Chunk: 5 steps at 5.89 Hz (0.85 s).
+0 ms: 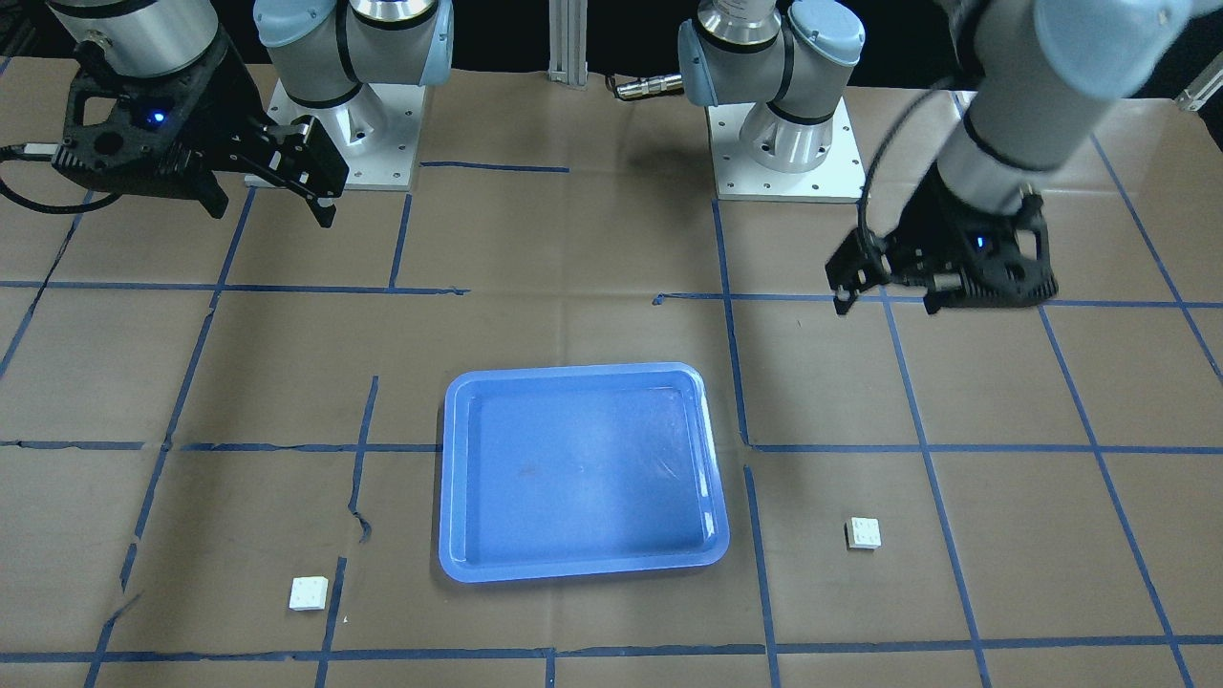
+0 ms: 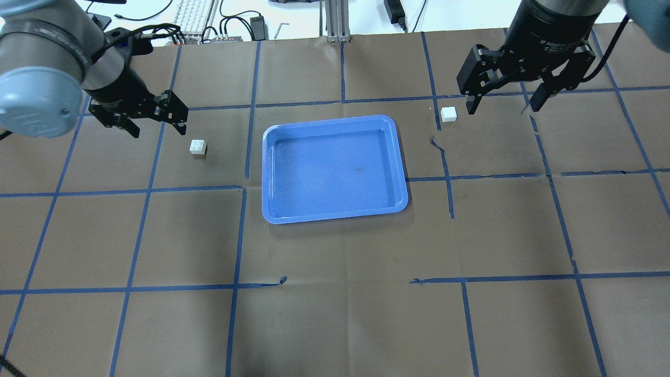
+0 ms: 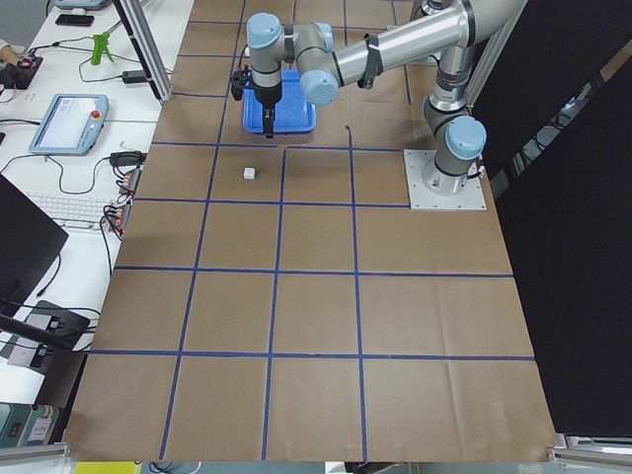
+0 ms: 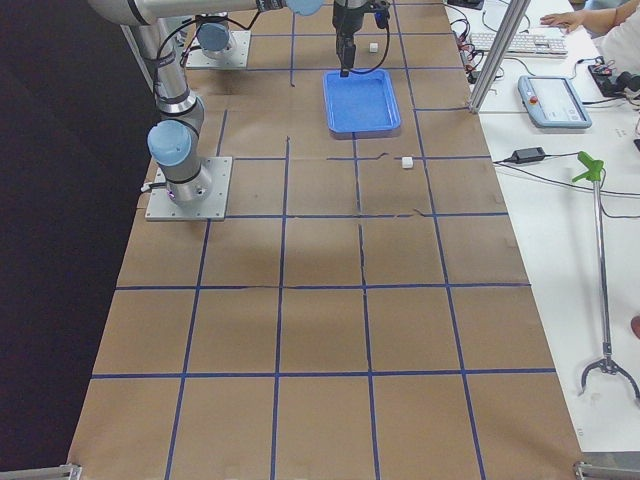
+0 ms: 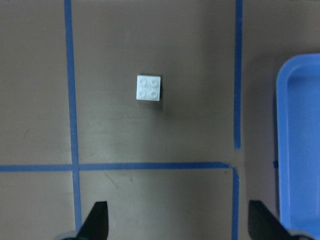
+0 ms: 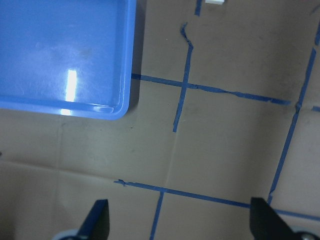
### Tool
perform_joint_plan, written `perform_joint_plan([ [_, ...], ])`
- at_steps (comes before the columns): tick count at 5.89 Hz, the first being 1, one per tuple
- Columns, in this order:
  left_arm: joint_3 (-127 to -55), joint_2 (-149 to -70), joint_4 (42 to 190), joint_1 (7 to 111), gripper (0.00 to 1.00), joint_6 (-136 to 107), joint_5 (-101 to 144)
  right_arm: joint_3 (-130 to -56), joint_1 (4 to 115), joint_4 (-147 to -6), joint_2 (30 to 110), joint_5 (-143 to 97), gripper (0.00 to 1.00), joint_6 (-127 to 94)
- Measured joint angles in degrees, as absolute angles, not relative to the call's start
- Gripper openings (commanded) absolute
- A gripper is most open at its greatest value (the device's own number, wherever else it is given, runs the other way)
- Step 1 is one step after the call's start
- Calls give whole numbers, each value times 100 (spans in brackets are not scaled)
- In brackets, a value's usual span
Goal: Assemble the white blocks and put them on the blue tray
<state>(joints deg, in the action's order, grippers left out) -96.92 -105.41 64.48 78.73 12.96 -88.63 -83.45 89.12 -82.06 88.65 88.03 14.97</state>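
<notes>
The blue tray (image 2: 335,167) lies mid-table with nothing in it; it also shows in the front view (image 1: 573,468). One white block (image 2: 198,147) sits on the paper left of the tray, studs up. My left gripper (image 2: 157,116) hovers open and empty just beyond and left of it. In the left wrist view the block (image 5: 149,88) lies ahead of the open fingertips (image 5: 97,220). The other white block (image 2: 448,113) sits right of the tray's far corner. My right gripper (image 2: 505,102) hovers open and empty just to its right. That block barely shows at the top edge of the right wrist view (image 6: 215,2).
Brown paper with blue tape lines (image 2: 241,230) covers the table. The arm bases (image 1: 788,143) are bolted at the robot's edge. A keyboard and cables (image 2: 209,21) lie beyond the far edge.
</notes>
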Motion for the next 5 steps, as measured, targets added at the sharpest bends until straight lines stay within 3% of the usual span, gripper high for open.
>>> perform_joint_plan([
  [2, -9713, -11553, 5176, 7844, 96, 1803, -8865, -8353, 8882, -8396, 8768, 8842, 99, 3900],
  [3, -9715, -11938, 4728, 7841, 90, 1883, -8862, -8341, 8861, -8754, 8617, 8851, 99, 5301],
  [4, -9716, -12164, 4558, 7837, 70, 1927, -8860, -8274, 8793, -9106, 8422, 8851, 99, 6829],
  [5, -9718, -12278, 4522, 7834, 33, 1953, -8862, -8057, 8582, -9295, 8153, 8819, 99, 8366],
])
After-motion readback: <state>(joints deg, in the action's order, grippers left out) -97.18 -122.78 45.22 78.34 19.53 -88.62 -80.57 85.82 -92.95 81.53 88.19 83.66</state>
